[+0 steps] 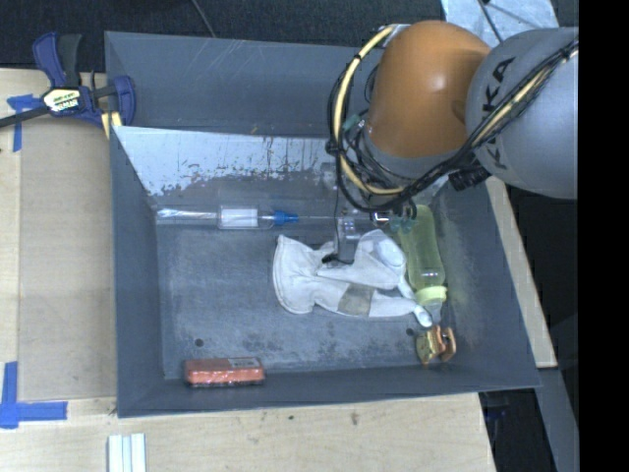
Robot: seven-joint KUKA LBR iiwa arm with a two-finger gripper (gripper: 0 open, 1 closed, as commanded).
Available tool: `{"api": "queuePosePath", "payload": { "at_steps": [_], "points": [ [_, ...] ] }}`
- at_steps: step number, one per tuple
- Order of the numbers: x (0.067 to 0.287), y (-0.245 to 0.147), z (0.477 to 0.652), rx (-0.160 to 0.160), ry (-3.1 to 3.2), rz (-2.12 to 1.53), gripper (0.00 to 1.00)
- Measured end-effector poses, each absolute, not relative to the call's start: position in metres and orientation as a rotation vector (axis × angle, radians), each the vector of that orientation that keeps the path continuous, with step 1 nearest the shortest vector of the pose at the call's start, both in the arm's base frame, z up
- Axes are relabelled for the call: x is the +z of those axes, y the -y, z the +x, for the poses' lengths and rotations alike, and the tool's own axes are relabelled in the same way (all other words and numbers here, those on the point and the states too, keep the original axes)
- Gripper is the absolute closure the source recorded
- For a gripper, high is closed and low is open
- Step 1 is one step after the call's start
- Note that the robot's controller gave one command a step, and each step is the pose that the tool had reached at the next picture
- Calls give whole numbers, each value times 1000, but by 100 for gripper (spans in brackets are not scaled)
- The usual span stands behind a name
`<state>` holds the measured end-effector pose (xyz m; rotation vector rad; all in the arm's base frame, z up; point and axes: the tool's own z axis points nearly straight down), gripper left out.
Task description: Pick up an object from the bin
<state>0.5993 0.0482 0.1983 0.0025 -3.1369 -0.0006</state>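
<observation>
Gripper: you saw the gripper (344,251) low in the bin (136,293), right of the middle. It hung under the round orange cover (423,87) on the arm's wrist.
Gripper state: you could not tell if it was spread apart or pressed together, because its tip was too small and dark against the cloth.
What it touched: its tip seemed to rest on the top edge of a white glove (314,285). You could not see it holding anything.
Glove: the white glove lay crumpled flat on the bin floor, straight under the tip and spreading down and to the left from it.
Bottle: a yellow-green bottle (424,249) lay just right of the tip, along the right wall, touching the glove's right side.
Gold thing: a small gold and brown thing (436,345) sat below the bottle, near the front right corner.
Syringe: a clear syringe (228,218) with a blue end lay to the left of the tip, near the back wall, apart from the glove.
Brown bar: a flat red-brown bar (224,372) lay by the front wall, well apart from the gripper.
</observation>
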Motion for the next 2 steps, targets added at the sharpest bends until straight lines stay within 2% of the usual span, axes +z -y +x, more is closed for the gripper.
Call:
{"api": "queuePosePath", "payload": {
  "at_steps": [2],
  "points": [
    [200, -45, 602, -2, 3150, 3, 0]
  ]
}}
